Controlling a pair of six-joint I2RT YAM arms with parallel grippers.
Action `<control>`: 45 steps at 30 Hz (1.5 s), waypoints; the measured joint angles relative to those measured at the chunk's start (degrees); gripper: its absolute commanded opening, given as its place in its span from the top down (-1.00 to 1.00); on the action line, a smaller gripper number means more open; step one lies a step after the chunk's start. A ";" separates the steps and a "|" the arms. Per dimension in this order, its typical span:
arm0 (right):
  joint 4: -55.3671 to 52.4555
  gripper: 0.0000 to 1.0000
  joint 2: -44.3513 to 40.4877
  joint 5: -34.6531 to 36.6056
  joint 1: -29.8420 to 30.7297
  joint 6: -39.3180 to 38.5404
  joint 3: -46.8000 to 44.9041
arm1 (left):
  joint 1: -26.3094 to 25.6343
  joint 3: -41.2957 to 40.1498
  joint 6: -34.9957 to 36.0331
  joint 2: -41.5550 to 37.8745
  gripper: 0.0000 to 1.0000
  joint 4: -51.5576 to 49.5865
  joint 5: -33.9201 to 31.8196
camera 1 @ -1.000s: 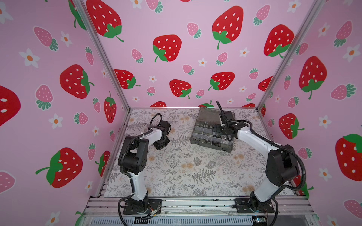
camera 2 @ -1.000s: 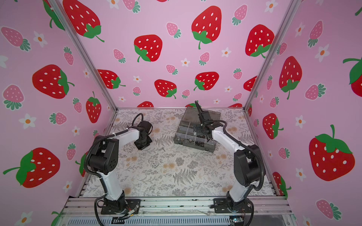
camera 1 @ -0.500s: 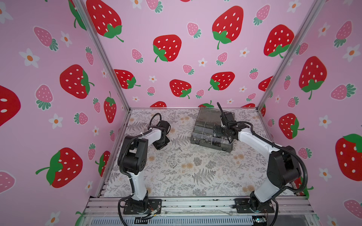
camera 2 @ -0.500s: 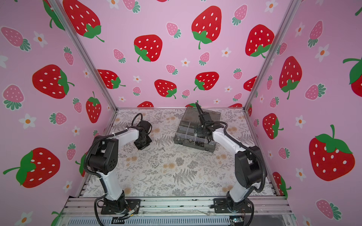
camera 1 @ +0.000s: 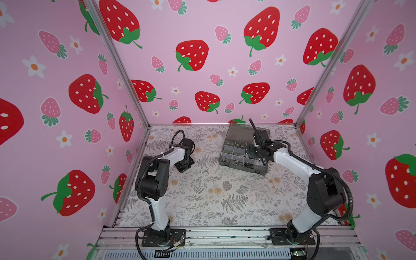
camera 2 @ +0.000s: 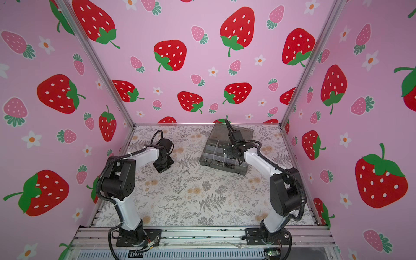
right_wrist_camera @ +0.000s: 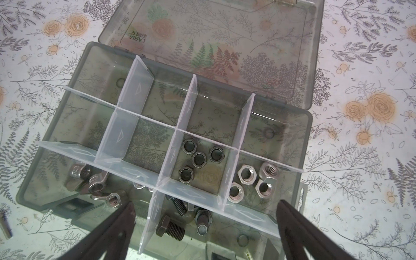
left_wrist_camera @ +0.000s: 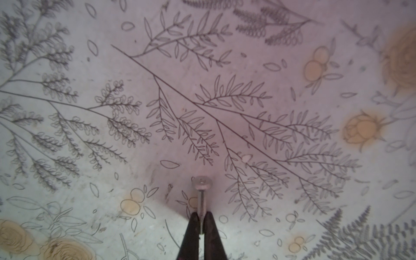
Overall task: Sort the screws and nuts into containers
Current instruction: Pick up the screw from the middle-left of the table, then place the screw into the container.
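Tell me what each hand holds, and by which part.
The left hand grips a silver screw by the end of its shank. The right hand, open above the organiser box, holds nothing.

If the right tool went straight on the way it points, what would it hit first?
Probably the grey box: the open right tool points down into it over the black bolts, so the top edge of a pale divider looks first in line. Depth is unclear.

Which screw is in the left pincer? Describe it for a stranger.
Start at the grey organiser box, then cross the floral table cover to the left pincer. It is shut on a slim silver screw, round flat head pointing outward; the other loose screws lie unheld on the cover.
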 measured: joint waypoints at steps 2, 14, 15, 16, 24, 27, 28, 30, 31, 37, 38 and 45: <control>0.02 -0.99 0.00 -0.02 0.00 0.02 0.00 | 0.07 -0.04 0.26 -0.04 1.00 0.07 0.39; 0.00 -0.99 -0.81 0.22 0.00 0.20 -0.57 | -1.92 -1.40 2.16 -1.38 1.00 2.14 2.97; 0.04 -0.99 -1.01 0.35 0.00 0.22 -0.72 | -2.29 -1.44 2.36 -1.46 1.00 2.05 3.21; 0.02 -0.99 -1.20 0.55 0.00 0.24 -0.81 | -2.75 -1.44 2.60 -1.53 1.00 2.03 3.58; 0.07 -0.99 -3.34 2.19 -0.24 1.36 -2.03 | -7.76 -0.39 4.35 -3.08 1.00 1.66 4.63; 0.24 -0.99 -4.17 2.95 -0.24 1.95 -2.73 | -10.43 2.34 5.44 -3.30 1.00 1.62 5.20; 0.33 -0.99 -4.46 3.15 -0.24 2.16 -3.02 | -11.43 3.56 5.73 -3.30 1.00 1.64 5.40; 0.42 -0.99 -4.98 3.63 -0.26 2.69 -3.61 | -13.20 5.79 6.32 -3.30 1.00 1.73 5.57; 0.52 -0.99 -5.31 3.91 -0.24 2.99 -3.98 | -14.14 7.10 6.69 -3.30 1.00 1.79 5.64; 0.92 -0.99 -7.65 5.33 -0.24 4.35 -5.53 | -18.05 15.43 9.22 -2.14 1.00 2.62 7.17; 0.96 -0.99 -8.11 5.60 -0.24 4.55 -5.68 | -18.58 17.49 9.75 -1.20 1.00 2.82 7.58; 1.53 -0.99 -11.08 6.67 -0.26 5.81 -7.04 | -20.81 28.09 11.58 6.75 1.00 3.58 9.99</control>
